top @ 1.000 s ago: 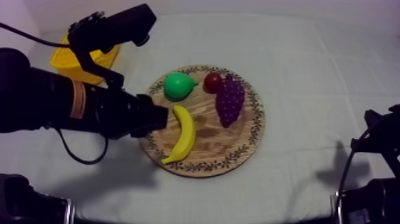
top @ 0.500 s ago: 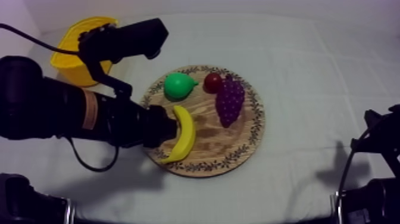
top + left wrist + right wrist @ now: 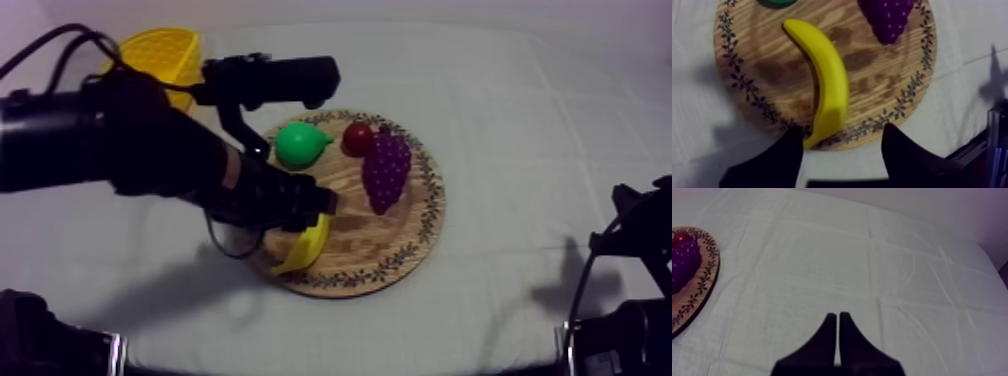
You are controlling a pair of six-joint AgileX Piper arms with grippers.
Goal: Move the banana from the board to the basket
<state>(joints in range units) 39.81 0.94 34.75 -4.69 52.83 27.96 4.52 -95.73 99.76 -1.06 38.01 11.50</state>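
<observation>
Over the wooden board (image 3: pixel 767 75), my left gripper (image 3: pixel 842 131) hangs above the banana (image 3: pixel 829 80), fingers (image 3: pixel 779 160) spread wide; it holds nothing. My right gripper (image 3: pixel 837 317) is closed over the cloth (image 3: pixel 822 253)

A: Where's the banana (image 3: pixel 827 85)?
B: Curved and yellow, it lies flat on the round wooden board (image 3: pixel 772 75), one tip at the patterned rim.
A: The basket (image 3: pixel 165 50)?
B: Yellow, upright, well apart from the board.

pear (image 3: pixel 300 144), grapes (image 3: pixel 386 170), small red fruit (image 3: pixel 357 137)
</observation>
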